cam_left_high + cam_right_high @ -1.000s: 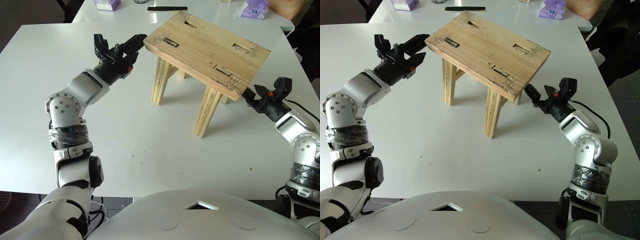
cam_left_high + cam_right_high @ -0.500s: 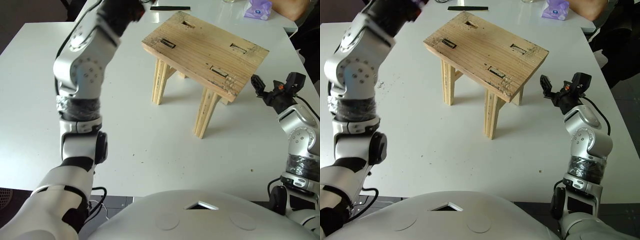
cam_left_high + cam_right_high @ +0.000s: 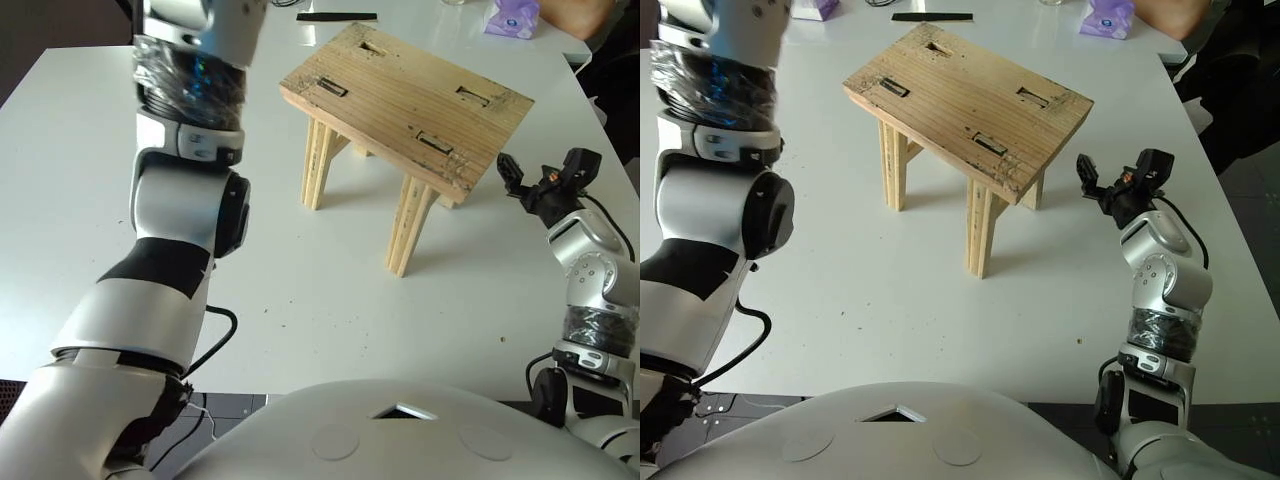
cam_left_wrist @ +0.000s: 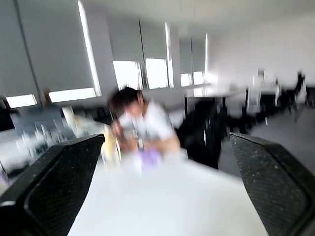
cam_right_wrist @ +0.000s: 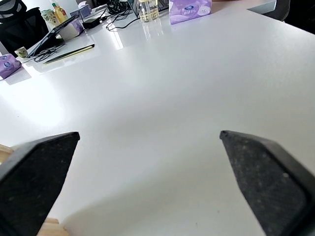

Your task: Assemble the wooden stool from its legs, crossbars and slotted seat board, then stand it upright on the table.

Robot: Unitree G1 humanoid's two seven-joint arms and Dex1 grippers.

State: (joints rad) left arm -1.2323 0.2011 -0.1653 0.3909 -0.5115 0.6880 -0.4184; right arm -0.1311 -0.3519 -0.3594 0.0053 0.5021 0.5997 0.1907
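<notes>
The wooden stool [image 3: 405, 95] stands upright on the white table [image 3: 300, 290], its slotted seat board on top and its legs [image 3: 410, 225] on the surface. My right gripper [image 3: 540, 172] hovers open just to the right of the seat's near right corner, apart from it, with nothing between its fingers [image 5: 266, 182]. A sliver of the seat's wood [image 5: 49, 227] shows beside one finger in the right wrist view. My left arm [image 3: 190, 150] is raised high over the table's left side. The left gripper [image 4: 162, 187] is open, empty, and pointed out into the room.
A black strip [image 3: 337, 17] and a purple tissue box [image 3: 512, 15] lie at the table's far edge behind the stool. More boxes, bottles and cables [image 5: 147, 7] sit on the far table. The raised left arm stands over the table's left half.
My left arm has swung up from the stool's left corner and out of the head views' top. The right gripper drew back slightly from the seat's right edge. The stool stayed put.
</notes>
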